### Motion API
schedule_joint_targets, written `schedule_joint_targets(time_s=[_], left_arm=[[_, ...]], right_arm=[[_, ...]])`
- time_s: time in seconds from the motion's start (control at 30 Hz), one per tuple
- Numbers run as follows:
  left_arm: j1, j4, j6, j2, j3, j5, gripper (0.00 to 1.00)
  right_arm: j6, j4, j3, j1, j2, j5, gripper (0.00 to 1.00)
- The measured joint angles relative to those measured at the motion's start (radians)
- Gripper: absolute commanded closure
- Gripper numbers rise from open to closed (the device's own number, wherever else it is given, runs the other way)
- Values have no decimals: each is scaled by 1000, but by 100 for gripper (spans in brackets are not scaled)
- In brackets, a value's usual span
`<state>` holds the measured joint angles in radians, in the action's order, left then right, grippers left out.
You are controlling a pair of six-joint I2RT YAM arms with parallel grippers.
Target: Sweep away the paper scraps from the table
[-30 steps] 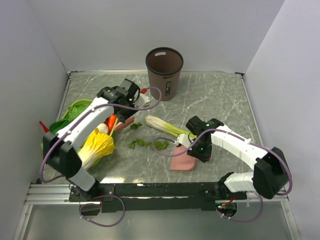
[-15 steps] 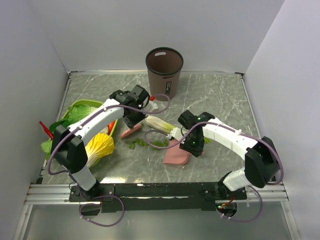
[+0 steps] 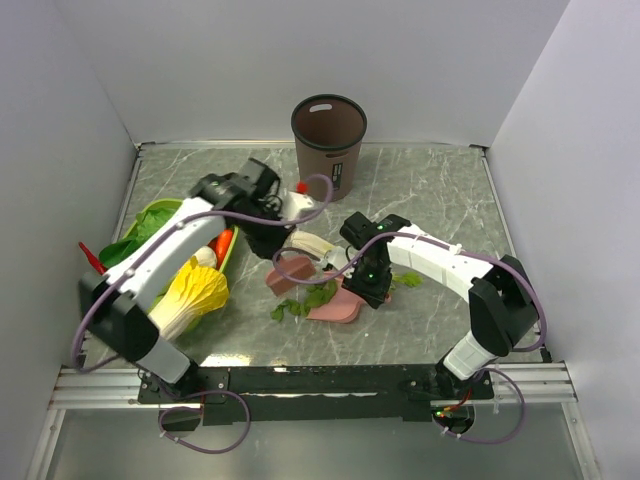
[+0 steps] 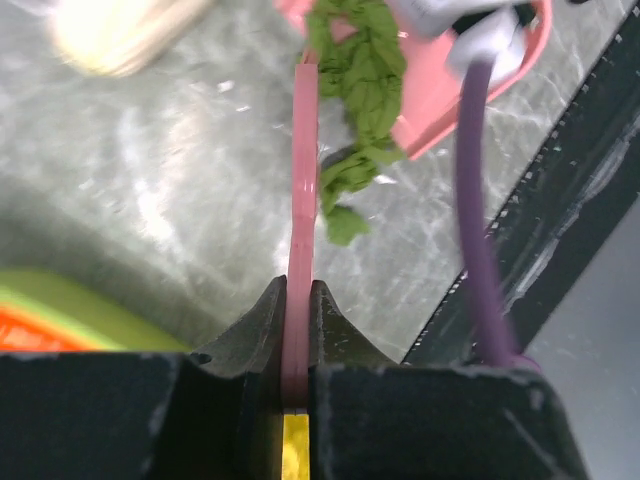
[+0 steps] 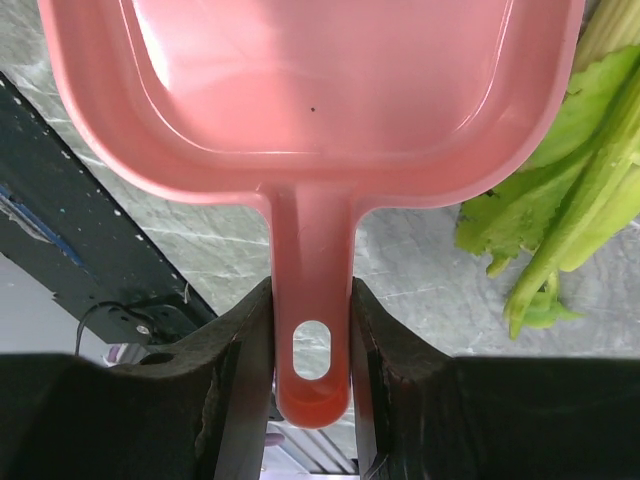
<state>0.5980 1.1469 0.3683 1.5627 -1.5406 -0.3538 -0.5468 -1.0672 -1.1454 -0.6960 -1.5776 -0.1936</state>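
Observation:
Several dark-green paper scraps (image 3: 303,299) lie bunched on the grey-green table (image 3: 430,190), between a thin pink scraper (image 3: 283,272) and the mouth of the pink dustpan (image 3: 335,310). My left gripper (image 3: 272,243) is shut on the scraper. In the left wrist view the gripper (image 4: 297,290) holds the scraper (image 4: 301,180) edge-on, with scraps (image 4: 362,80) against it and spilling onto the dustpan (image 4: 440,100). My right gripper (image 3: 368,285) is shut on the dustpan handle. In the right wrist view the gripper (image 5: 310,285) grips that handle, and the pan (image 5: 310,80) looks empty.
A leek-like stalk (image 3: 312,244) lies behind the scraps, its green leaves (image 5: 560,200) beside the dustpan. A brown bin (image 3: 328,140) stands at the back. A green tray (image 3: 150,222), a yellow cabbage (image 3: 195,290) and a carrot (image 3: 222,245) are at the left. A purple cable (image 4: 475,230) hangs near the scraper.
My left gripper has swept the scraper nearer and to the right, pushing the scraps against the dustpan. My right gripper has slid the dustpan left towards them.

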Motion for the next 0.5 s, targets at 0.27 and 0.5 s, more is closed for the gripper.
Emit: schedule_joint_targets(time_s=[0.27, 0.5], left_arm=[[-43, 40, -16, -124, 1, 54, 99], [-45, 146, -6, -107, 103, 115, 99]], right_arm=[[-10, 23, 47, 0, 16, 7, 100], [-72, 47, 130, 0, 90, 59, 100]])
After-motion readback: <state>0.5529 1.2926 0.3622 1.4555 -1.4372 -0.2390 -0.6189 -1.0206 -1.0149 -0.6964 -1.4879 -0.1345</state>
